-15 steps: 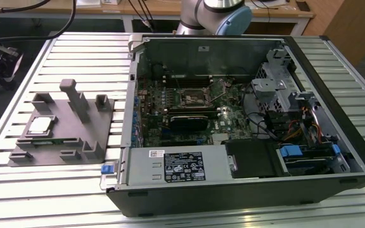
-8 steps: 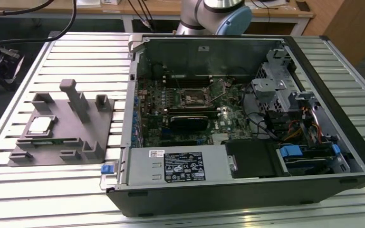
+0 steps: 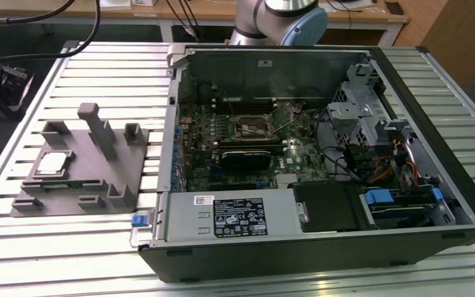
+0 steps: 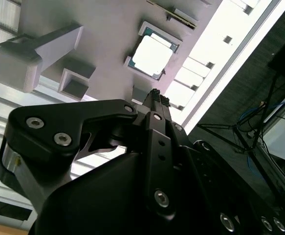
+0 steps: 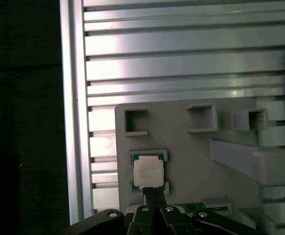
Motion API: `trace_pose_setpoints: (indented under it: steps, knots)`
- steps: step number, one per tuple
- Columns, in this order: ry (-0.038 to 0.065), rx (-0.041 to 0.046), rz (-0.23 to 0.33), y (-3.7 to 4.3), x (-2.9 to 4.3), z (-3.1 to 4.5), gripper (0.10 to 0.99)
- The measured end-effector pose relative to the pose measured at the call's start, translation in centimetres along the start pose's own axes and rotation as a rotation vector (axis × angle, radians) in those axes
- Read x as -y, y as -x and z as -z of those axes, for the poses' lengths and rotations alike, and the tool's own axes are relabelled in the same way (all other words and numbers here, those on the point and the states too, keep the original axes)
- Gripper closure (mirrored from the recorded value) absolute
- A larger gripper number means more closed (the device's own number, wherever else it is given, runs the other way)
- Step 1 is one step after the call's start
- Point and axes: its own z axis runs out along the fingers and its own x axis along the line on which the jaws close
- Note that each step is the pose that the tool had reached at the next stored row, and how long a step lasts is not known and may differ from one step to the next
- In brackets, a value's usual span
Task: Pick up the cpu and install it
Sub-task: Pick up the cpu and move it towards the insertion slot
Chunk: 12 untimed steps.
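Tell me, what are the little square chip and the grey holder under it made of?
The cpu looks metal on top: pale, silvery, catching the light. The grey fixture is probably matte plastic: dull, even grey, no shine.

A ribbed aluminium table (image 3: 56, 260) carries a grey plastic fixture (image 3: 106, 179) with upright blocks at the exterior view's left. Just beside it, at the exterior view's right, lies an open black computer case (image 3: 303, 257).
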Motion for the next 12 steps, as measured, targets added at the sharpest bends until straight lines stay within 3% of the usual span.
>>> trace_pose_setpoints:
  steps: [12]
  knots:
    - [0.0, 0.0, 0.0, 0.01, 0.14, -0.98, 0.98]
